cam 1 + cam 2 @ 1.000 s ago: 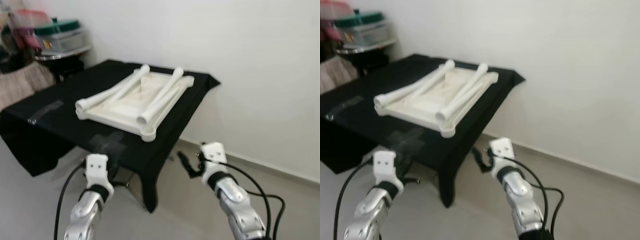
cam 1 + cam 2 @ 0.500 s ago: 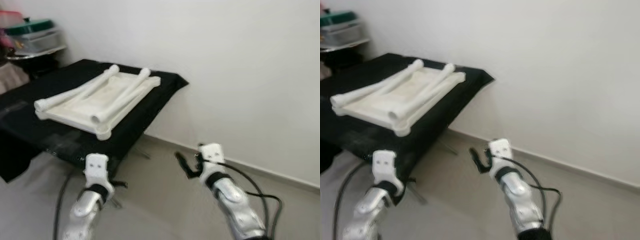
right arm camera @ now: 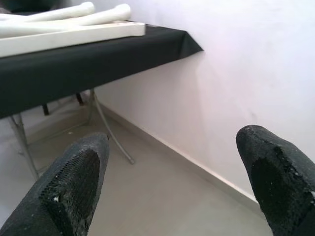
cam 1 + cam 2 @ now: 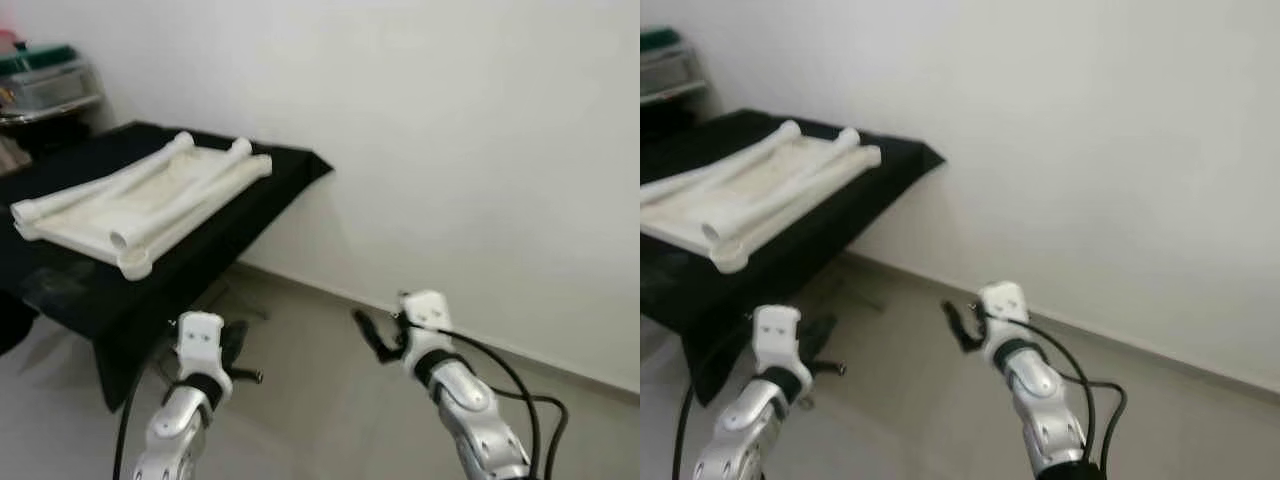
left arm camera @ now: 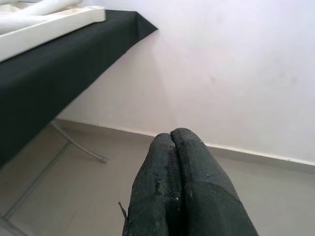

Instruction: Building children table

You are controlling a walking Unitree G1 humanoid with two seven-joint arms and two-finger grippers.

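A white children's table top (image 4: 90, 215) lies flat on a black-draped table (image 4: 215, 215) at the far left, with four white tube legs (image 4: 185, 195) lying across it. My left gripper (image 4: 235, 345) hangs low over the floor, in front of that table and apart from it, its fingers (image 5: 174, 182) pressed together on nothing. My right gripper (image 4: 368, 332) is held over the floor near the wall, well right of the table, its fingers (image 3: 74, 182) spread wide with nothing between them.
A white wall (image 4: 450, 150) with a skirting board runs across the back. Grey floor (image 4: 310, 400) stretches under both arms. Thin metal legs (image 3: 110, 135) hold up the black table. Storage boxes (image 4: 45, 80) stand at the far left behind it.
The whole picture has shifted left, so the camera has turned right; the black table now sits at the far left. Both grippers keep the same pose.
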